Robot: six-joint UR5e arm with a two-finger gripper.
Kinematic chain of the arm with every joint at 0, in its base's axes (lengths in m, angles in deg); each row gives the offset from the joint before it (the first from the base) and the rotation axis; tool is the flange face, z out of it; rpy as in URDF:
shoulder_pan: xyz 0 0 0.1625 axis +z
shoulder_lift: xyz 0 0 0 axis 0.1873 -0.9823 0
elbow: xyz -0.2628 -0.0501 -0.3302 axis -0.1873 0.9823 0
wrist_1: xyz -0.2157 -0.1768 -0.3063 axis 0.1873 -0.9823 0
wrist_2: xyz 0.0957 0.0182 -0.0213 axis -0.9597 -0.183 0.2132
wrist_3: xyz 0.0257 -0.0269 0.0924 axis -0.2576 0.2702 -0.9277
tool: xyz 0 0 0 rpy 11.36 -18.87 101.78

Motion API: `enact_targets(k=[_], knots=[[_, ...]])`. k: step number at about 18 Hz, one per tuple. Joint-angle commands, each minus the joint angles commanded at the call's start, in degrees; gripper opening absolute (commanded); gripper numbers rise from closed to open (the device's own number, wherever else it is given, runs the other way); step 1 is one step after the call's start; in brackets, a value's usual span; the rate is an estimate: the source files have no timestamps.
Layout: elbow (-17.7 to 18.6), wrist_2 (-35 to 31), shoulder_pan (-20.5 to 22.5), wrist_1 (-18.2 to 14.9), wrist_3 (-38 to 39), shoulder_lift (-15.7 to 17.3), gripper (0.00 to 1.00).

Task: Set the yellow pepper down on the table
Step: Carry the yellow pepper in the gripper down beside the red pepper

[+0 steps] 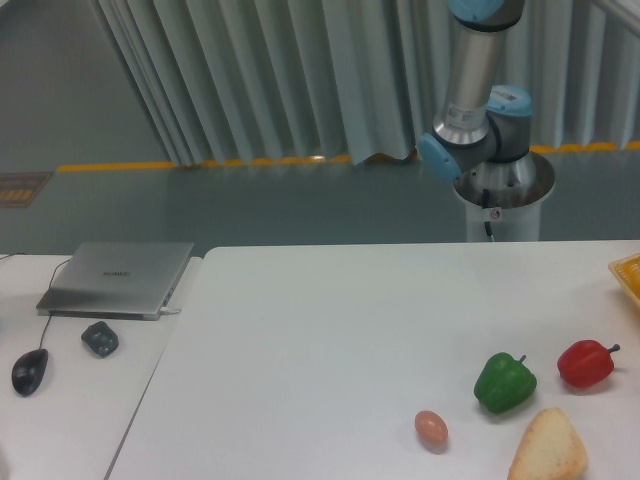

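Observation:
The yellow pepper is out of view. The large white table [330, 330] fills the lower right of the camera view. Only the arm's base and lower joints [480, 130] show, standing behind the table's far edge at the upper right. The gripper itself is outside the frame.
A green pepper [504, 382], a red pepper [585, 364], a brown egg [431, 429] and a tan bread wedge [548, 447] lie at the table's front right. A yellow basket's corner [627, 275] pokes in at the right edge. A laptop [118, 277], a mouse [29, 371] and a small dark object [99, 338] are on the left desk.

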Motion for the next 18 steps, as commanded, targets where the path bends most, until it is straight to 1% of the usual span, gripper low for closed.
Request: enact_targets(k=[1,3,4,7,9,12,13,14,15,16,18], knots=[[-0.53,0.71,-0.26,-0.27,2.02,0.0,0.51],[-0.71,1.5,-2.36,-0.1,6.41,0.0,0.51],[-0.8,1.68,-4.38,0.34,10.96,0.09,0.51],[-2.29,1.77,-8.08,0.95,20.56,-0.09,0.51],[-2.3,2.21,-10.1,4.8,26.01,-0.44,0.51],[-2.3,4.58,-10.81,8.59,32.25,-1.05,0.51],[-2.3,4.84,-11.07,11.73,35.67,-1.49,0.51],[-2.3,4.93,-11.69,14.03,38.23,-1.84,0.51],[-2.21,5.2,-12.04,14.66,39.56,-2.11,0.48],[-1.95,5.72,-12.22,15.54,41.75,-2.37,0.48],[-1.86,5.9,-13.1,19.74,46.67,-3.42,0.48]])
